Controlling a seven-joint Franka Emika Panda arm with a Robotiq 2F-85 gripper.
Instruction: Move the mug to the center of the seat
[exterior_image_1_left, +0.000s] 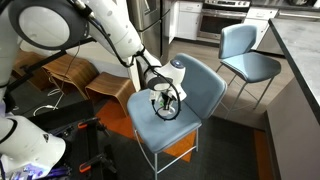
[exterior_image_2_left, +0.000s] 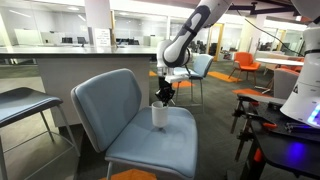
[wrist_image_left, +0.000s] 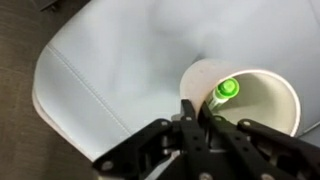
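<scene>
Fingers of the black metal gripper (wrist_image_left: 198, 110) look pinched shut on the near rim of the small white mug with the green marker inside (wrist_image_left: 255, 105). One finger seems to be inside the mug and one outside. The wrist view is blurry, so this is my best guess.

In an exterior view the gripper (exterior_image_2_left: 163, 95) is right on top of the mug (exterior_image_2_left: 158, 116) and points straight down. The mug is upright. Its bottom seems to hang just above the wide blue-grey padded seat (exterior_image_2_left: 150, 142).

From the mug, the curved blue-grey backrest (exterior_image_2_left: 100, 100) is near, and one side edge of the seat is near too. Most of the bare seat lies on the mug's other side, toward the front. So I think the middle of the seat is that way. The mug should stay upright on the way so it does not tip.
</scene>
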